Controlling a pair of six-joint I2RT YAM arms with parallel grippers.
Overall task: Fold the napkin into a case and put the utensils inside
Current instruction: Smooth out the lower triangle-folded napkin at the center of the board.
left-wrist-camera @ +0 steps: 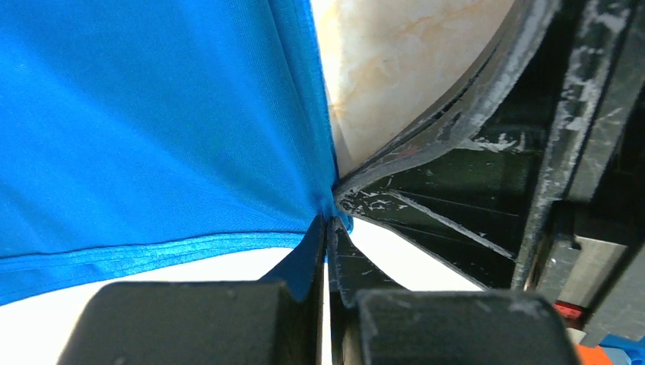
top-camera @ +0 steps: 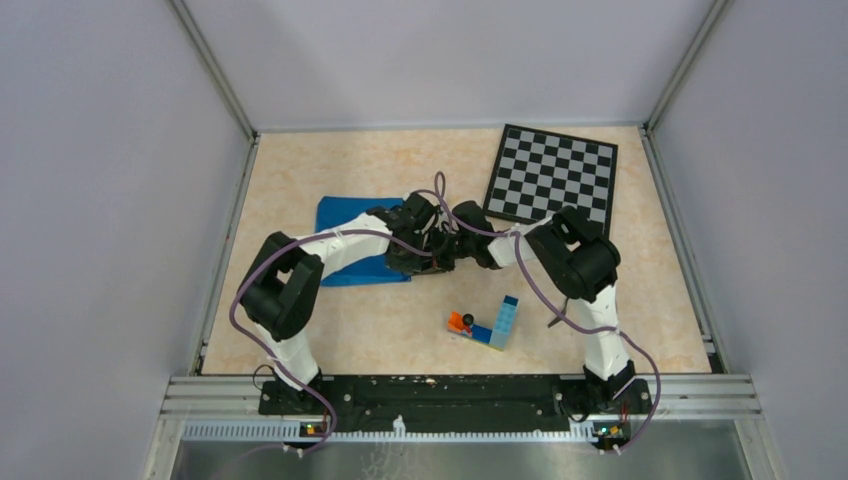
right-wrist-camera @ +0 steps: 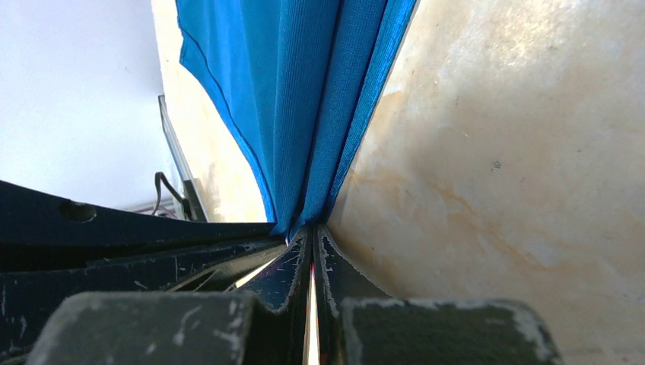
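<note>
The bright blue napkin [top-camera: 343,222] lies left of the table's middle, partly under my left forearm. My two grippers meet at its right edge. The left gripper [top-camera: 422,250] is shut on a pinch of the napkin [left-wrist-camera: 152,129]; the cloth fans out to the left from the closed fingertips of this left gripper [left-wrist-camera: 328,222]. My right gripper [top-camera: 447,252] is likewise shut on the napkin [right-wrist-camera: 304,106], whose bunched folds rise straight up from the right gripper [right-wrist-camera: 312,230]. A utensil is partly in view by my right forearm.
A black-and-white chessboard [top-camera: 553,173] lies at the back right. A small block of toy bricks [top-camera: 490,324], blue with orange, sits near the front centre. Grey walls close in the beige tabletop [top-camera: 650,300] on three sides.
</note>
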